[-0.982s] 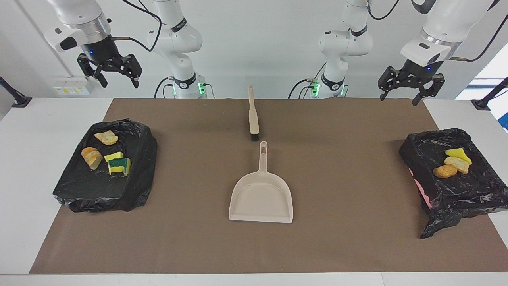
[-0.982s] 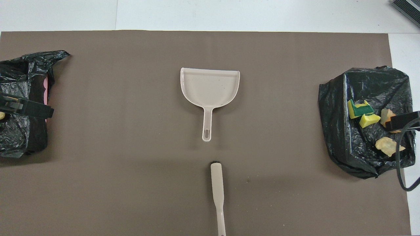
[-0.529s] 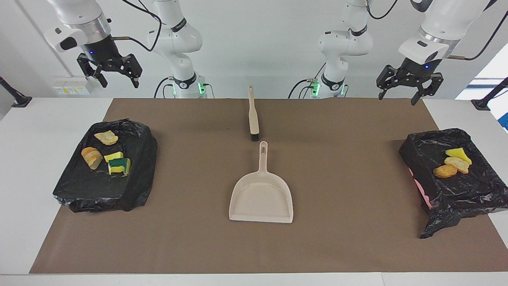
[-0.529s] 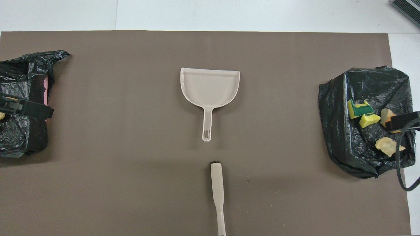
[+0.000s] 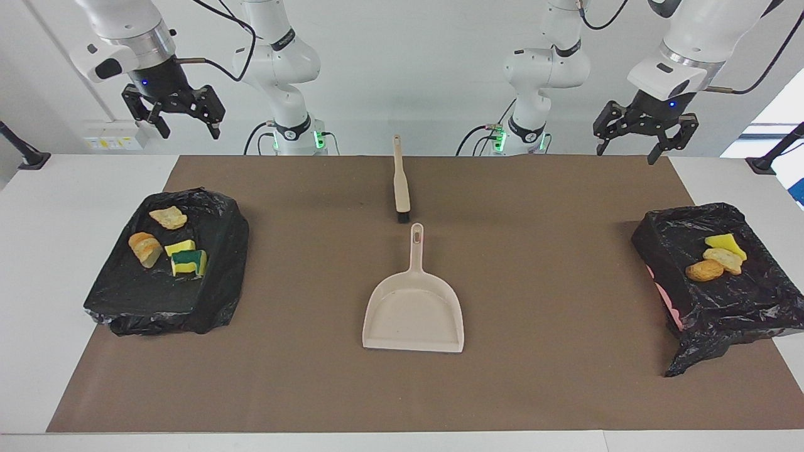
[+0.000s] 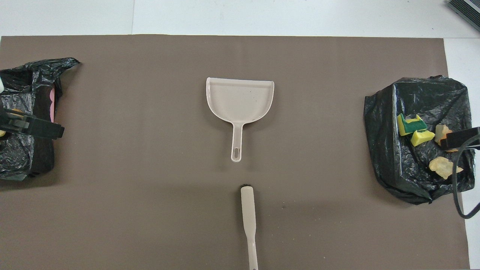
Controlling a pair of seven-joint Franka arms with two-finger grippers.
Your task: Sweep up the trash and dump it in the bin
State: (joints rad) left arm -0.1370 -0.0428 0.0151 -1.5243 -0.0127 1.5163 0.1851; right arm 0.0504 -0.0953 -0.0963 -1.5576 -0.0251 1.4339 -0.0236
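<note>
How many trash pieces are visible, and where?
7, none apparently hidden: four trash pieces on the bin at the right arm's end, three on the other bin at the left arm's end.

A big brown paper mat (image 5: 534,263) covers the middle of the white surface (image 5: 44,251). A white socket strip (image 5: 113,139) sits on the wall at the upper left of the facing view. A dark ribbed thing (image 6: 465,8) pokes in at the overhead view's top right corner.

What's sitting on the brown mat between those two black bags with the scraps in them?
Between the two black bags lie a beige dustpan and, nearer the robots, a brush. Otherwise the brown mat is bare, as both views show.
</note>
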